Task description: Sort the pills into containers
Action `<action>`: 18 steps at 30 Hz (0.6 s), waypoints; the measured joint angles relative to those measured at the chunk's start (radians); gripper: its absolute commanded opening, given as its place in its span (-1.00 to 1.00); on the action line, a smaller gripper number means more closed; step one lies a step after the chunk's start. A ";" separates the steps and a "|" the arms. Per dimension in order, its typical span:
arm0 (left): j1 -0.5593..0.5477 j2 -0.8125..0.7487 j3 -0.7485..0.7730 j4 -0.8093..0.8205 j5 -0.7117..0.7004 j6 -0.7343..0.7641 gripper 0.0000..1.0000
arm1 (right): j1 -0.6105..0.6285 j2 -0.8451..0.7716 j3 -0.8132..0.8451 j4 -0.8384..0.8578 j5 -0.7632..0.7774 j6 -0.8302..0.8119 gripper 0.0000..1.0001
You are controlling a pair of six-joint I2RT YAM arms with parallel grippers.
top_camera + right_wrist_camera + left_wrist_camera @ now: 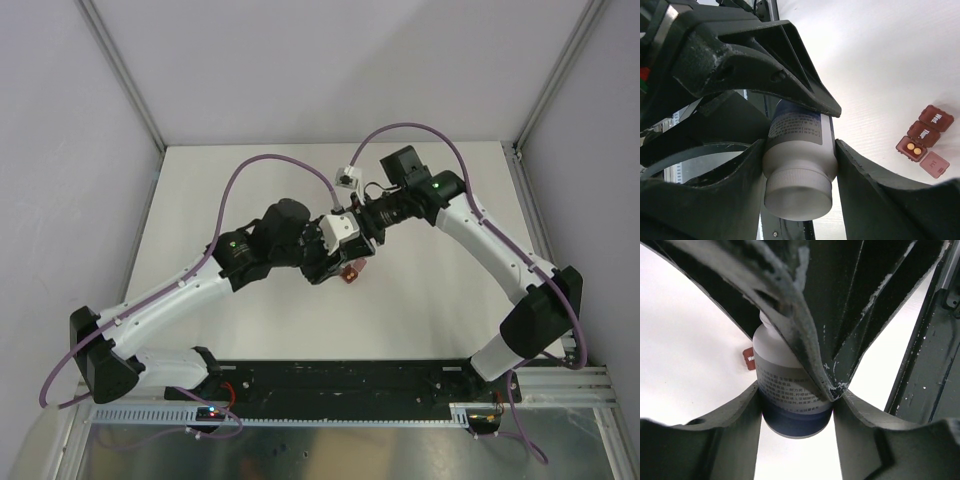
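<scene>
A small round white bottle (800,155) with a blue band and a white ribbed cap (798,195) is held above the table between both grippers. My right gripper (799,149) is shut on its shoulder, just behind the cap. My left gripper (797,392) is letting go of its lower body (790,375), near the blue base. The dark red pill box (922,139) lies near the middle of the table. One end compartment is open with its lid (935,165) flipped out, and two yellow pills (913,148) lie inside. In the top view the box (350,272) shows just below the meeting grippers.
The white table (440,310) is walled by pale panels at the back and sides. Both arms arch inward and meet at the middle (335,245). A black base rail (330,380) runs along the near edge.
</scene>
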 measured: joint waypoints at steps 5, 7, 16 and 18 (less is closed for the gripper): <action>0.007 0.000 0.000 0.013 -0.018 -0.016 0.77 | -0.019 -0.019 0.000 -0.018 0.019 -0.006 -1.00; 0.013 0.000 0.000 0.013 -0.027 -0.021 0.86 | -0.032 -0.026 0.000 -0.026 0.029 -0.010 -1.00; 0.015 -0.002 0.000 0.015 -0.057 -0.026 0.99 | -0.072 -0.030 0.000 -0.058 0.106 -0.020 -1.00; 0.015 -0.013 -0.005 0.015 -0.070 -0.025 0.99 | -0.092 -0.030 0.001 -0.072 0.138 -0.019 -1.00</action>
